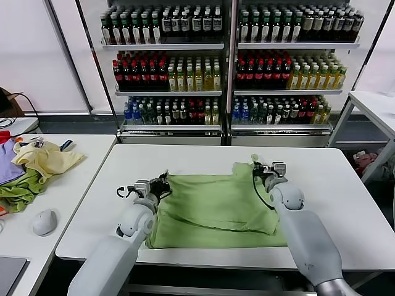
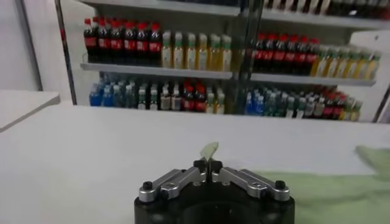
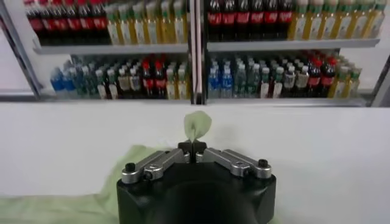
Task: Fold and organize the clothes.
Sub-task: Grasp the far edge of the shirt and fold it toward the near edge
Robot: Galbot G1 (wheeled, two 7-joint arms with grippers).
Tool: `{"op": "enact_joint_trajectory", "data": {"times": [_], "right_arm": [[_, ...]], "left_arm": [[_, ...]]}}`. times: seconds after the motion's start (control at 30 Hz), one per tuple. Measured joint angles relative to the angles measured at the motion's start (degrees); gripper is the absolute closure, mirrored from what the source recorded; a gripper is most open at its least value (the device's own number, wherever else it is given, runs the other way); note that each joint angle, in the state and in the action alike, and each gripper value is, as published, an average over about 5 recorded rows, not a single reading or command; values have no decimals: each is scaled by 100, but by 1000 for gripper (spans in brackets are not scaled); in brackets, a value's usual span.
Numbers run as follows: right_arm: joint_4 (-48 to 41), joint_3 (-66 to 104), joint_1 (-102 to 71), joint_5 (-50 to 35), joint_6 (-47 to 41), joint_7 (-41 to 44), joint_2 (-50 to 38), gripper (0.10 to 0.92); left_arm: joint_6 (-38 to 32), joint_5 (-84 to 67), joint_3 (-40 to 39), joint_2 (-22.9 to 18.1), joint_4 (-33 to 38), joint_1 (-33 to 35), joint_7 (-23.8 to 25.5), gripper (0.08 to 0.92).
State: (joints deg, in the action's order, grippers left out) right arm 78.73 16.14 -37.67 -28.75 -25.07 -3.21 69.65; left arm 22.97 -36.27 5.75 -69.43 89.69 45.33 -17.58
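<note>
The near hem of the T-shirt [image 1: 210, 206] at six o'clock disappears under both forearms. Bottle labels on the shelves [image 1: 228, 43] at twelve o'clock are too small to read. At nine o'clock, the heaped garments [image 1: 28, 166] run off the edge.

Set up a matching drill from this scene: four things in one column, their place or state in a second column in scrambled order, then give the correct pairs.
Things:
1. left pincer
2. right pincer
3. light green T-shirt
4. pale yellow garment

Places or states:
A. spread on the middle table
B. shut on the shirt's far right corner
C. heaped on the side table to the left
D. shut on the shirt's far left corner

Pairs: 1-D, 2-B, 3-A, 4-C
</note>
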Motion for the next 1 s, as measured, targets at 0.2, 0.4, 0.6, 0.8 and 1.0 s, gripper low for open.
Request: {"op": "enact_joint_trajectory", "data": {"times": [0.2, 0.4, 0.6, 0.8, 1.0], "right_arm": [[913, 303, -573, -137, -13, -64, -217, 906], [1770, 725, -1324, -234, -64, -145, -377, 906], [2480, 1192, -2147, -254, -125, -240, -398, 906], [2852, 1478, -2830, -212, -162, -347, -349, 906], [2985, 1566, -3169, -60, -234, -424, -272, 906]], "left_arm": [[-31, -168, 174, 160, 663, 409, 29, 911], [9, -291, 324, 324, 1266, 872, 76, 911], [85, -301, 391, 449, 1644, 1298, 115, 911], [194, -203, 394, 546, 1797, 1601, 160, 911], [326, 69, 367, 621, 1839, 1802, 236, 907]]}}
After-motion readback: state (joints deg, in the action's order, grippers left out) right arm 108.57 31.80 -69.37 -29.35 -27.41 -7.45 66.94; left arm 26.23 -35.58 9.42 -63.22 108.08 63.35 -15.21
